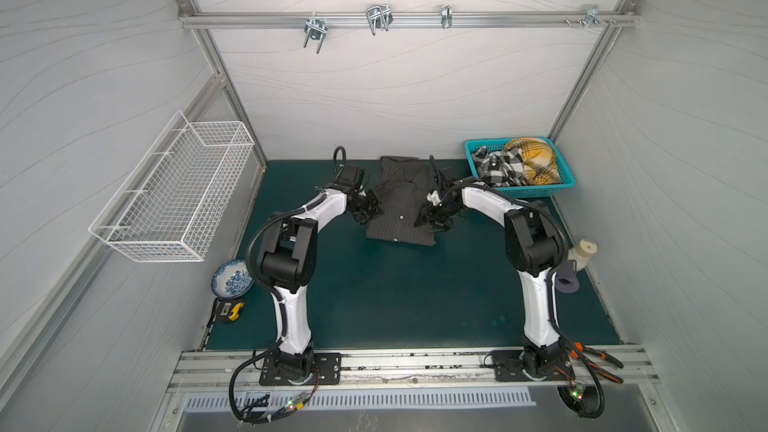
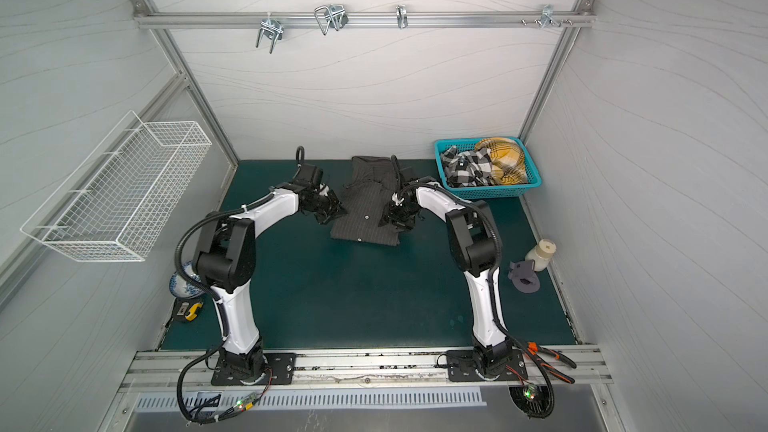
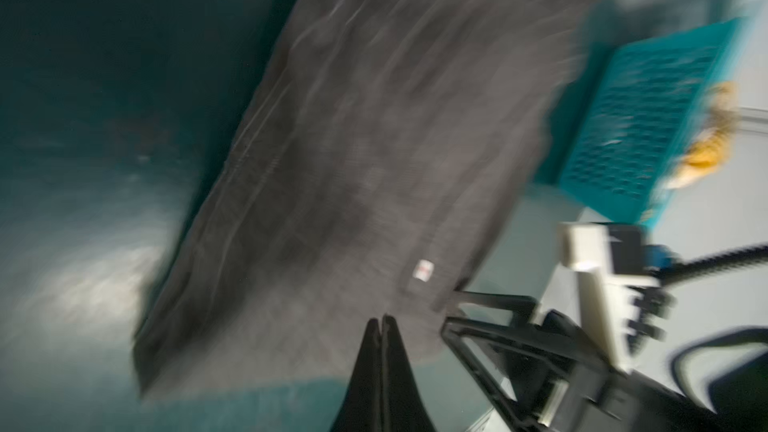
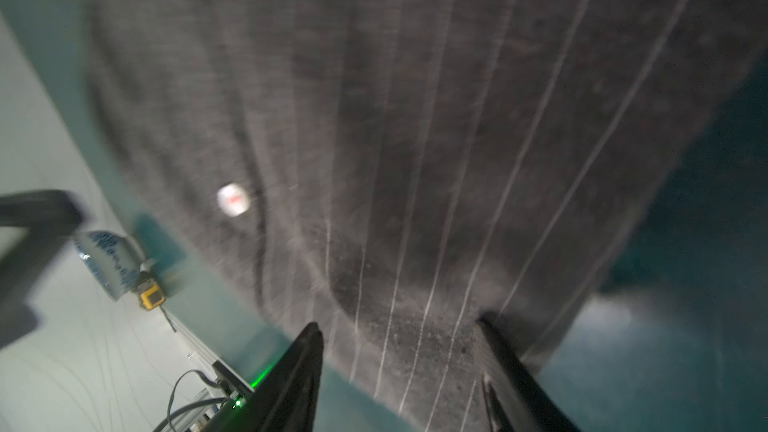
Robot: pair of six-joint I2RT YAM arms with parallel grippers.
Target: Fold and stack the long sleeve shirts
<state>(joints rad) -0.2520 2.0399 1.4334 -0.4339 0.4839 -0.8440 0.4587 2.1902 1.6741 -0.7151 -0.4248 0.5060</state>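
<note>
dark pinstriped shirt: woven cloth, matt, faintly fuzzy close up, w/ pale smooth buttons. desk: dark teal mat, matt, finely speckled. teal basket: perforated plastic, slight sheen; inside it the checked shirt & mustard plaid shirt, both soft matt cloth. wire basket: white-coated metal mesh. bowl: glossy glazed ceramic, blue on white. rail & hooks: bare silvery metal. arm shells: smooth glossy white plastic. left claw & right claw: matt black plastic. walls: pale matt panels w/ faint wavy lines.
</note>
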